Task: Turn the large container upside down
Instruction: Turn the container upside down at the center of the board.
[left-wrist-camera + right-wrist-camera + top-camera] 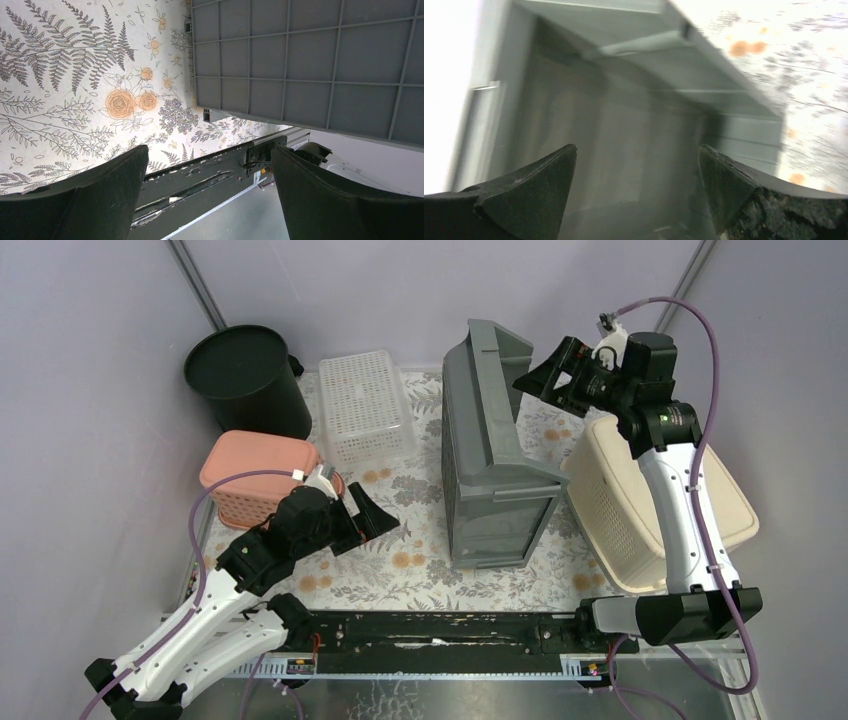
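Soft, even light fills the top view, which is sharp throughout; the large grey ribbed plastic container (495, 490) casts only a faint shadow on the floral-printed table cover (400, 570). The left wrist view is bright and crisp on the print, with the near black fingers (90, 200) slightly soft. The right wrist view is smeared with blur and blown white along its left edge, the cover washed out, the container's inside dim

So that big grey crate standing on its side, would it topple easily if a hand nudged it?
Probably: the grey crate stands on one narrow side wall, so a nudge could tip it. Its ribbed base looks like stiff moulded plastic, unlikely to flex. It appears empty, so likely light for its size.
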Controlling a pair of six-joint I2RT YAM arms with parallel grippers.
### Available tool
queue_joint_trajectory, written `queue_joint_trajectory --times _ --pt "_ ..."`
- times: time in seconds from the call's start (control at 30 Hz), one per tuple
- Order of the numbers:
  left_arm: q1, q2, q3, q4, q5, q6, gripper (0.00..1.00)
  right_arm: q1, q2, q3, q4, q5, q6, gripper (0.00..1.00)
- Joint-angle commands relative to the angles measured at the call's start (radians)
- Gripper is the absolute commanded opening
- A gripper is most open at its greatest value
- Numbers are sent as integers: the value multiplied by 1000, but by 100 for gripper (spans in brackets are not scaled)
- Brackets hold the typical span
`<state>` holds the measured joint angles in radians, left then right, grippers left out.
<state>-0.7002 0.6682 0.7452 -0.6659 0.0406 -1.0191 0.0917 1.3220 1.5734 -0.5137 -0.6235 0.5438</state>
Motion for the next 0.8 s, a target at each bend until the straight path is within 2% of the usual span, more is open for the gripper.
queue_joint_trajectory --times 0.0,0.17,0.33,0.53,0.77 --pt "-1 -5 -3 46 15 11 100 -4 -67 6 -129 353 -138 98" --pt "0 9 -2 56 25 34 100 -4 -125 -68 -116 533 -159 100" --pt "-2 3 -2 58 38 42 100 -17 -98 -89 -128 667 -153 99" --pt "-1 0 -13 55 63 49 100 -59 -11 -56 -146 762 -97 94" --pt "-1 -2 -30 51 82 61 100 -204 29 -122 -115 810 -45 89"
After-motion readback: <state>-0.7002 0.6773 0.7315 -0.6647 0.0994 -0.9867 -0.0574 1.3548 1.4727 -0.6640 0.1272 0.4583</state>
